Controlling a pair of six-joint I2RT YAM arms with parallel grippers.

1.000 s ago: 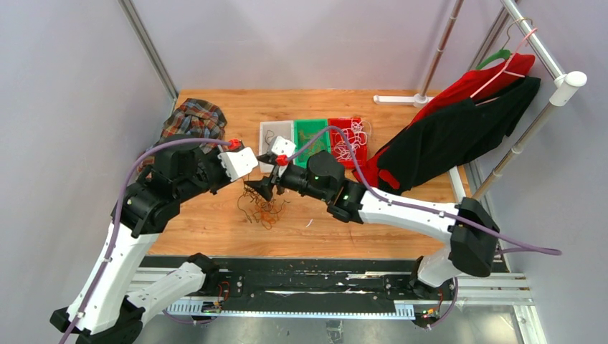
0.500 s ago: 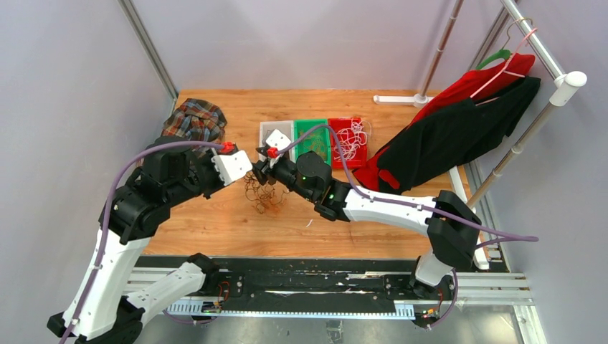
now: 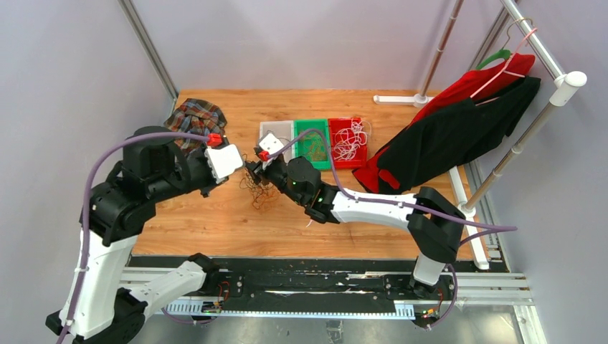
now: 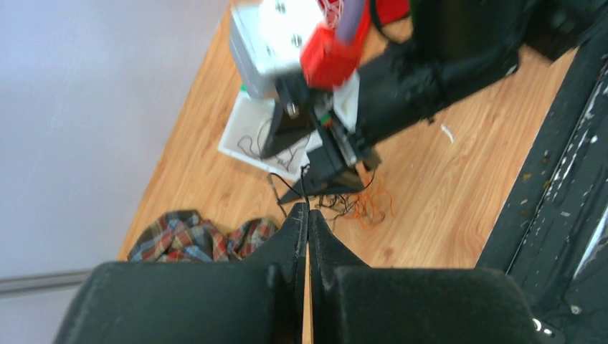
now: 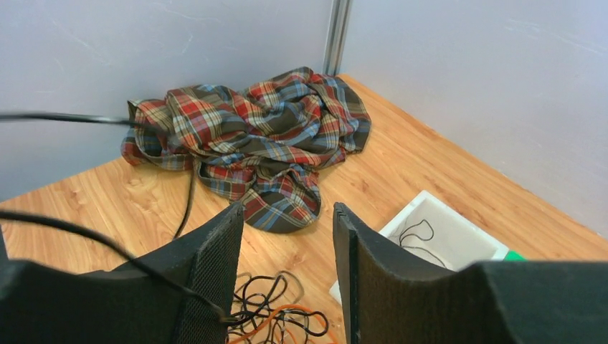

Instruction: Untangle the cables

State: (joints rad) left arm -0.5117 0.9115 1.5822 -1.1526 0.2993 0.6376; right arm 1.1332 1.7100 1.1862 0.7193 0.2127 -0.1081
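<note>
1. Left end effector [image 4: 307,213]: closed and raised above the bench [image 3: 215,229]. A thin black strand [image 4: 305,188] runs out from its tips toward the heap, and it is judged to be pinched there. Treat this grip as the anchor and hold it steady.

2. Cables [image 3: 262,195]: the knotted heap of black and orange-brown wire lies on the bench between the two end effectors, below their tips. Part of it hangs clear of the surface.

3. Right end effector [image 5: 287,215]: the jaws stand apart with nothing between them, directly over the heap. A slack black strand passes beside its left finger. The step in hand is judged to be taking a second hold.
   - Close on a single strand near the knot, not on a bundle.
   - Draw away from the anchor slowly, along the line of the strand.
   - If the heap rises as one lump, release and choose another strand.

4. Beyond the heap: the white tray [image 5: 444,236] sits just behind it, and the plaid cloth [image 5: 265,143] lies at the far corner. Direct the pull away from both.
</note>
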